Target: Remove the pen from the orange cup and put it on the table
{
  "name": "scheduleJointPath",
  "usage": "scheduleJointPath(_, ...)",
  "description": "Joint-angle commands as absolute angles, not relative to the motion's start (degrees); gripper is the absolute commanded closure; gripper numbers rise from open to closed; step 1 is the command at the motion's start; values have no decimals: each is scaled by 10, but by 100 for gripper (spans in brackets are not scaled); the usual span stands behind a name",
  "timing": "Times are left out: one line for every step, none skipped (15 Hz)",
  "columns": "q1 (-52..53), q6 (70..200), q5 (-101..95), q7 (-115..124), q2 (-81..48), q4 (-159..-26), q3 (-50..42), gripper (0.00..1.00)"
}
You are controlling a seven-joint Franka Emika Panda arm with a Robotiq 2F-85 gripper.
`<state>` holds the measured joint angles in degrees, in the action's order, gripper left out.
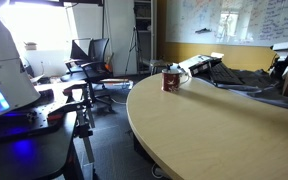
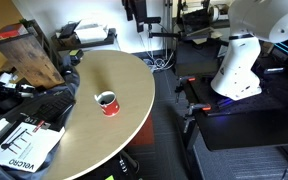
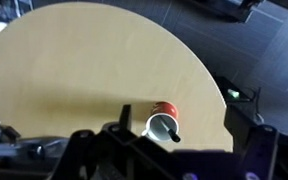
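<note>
The orange cup (image 3: 165,108) stands on the tan wood-grain table (image 3: 84,60) near its rounded edge, with whitish markings and a white inside. The pen (image 3: 168,130), a short dark stick, leans in the cup with its tip over the rim. The cup also shows in both exterior views (image 1: 171,79) (image 2: 107,102); the pen is hard to make out there. My gripper (image 3: 184,120) is high above the table. Its dark fingers stand wide apart on either side of the cup in the wrist view, open and empty.
A brown wooden object (image 2: 29,55), black gear (image 2: 34,105) and a Velcro sheet (image 2: 19,145) lie on one side of the table (image 2: 94,135). Cables and dark items (image 1: 219,72) lie behind the cup. The white robot body (image 2: 239,55), a black desk with blue glow (image 1: 24,140) and office chairs (image 1: 94,65) stand beside the table.
</note>
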<state>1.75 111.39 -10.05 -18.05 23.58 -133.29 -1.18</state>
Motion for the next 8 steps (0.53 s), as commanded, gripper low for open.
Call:
scheduleJointPath(39, 1131, -90, -294, 128, -1242, -30, 0)
scheduleJointPath(40, 1132, -82, -327, 105, -1221, -29, 0)
scheduleJointPath(42, 1121, -63, -362, 78, -1193, -28, 0)
scheduleJointPath(39, 1064, -24, -352, 42, -1148, -25, 0)
scheduleJointPath(31, 1042, -32, -289, 19, -1121, -13, 0)
scheduleJointPath(27, 1045, -41, -246, 0, -1103, -8, 0)
scheduleJointPath(26, 1031, -42, -218, -22, -1078, -6, 0)
scheduleJointPath(25, 1026, -46, -185, -43, -1057, -3, 0)
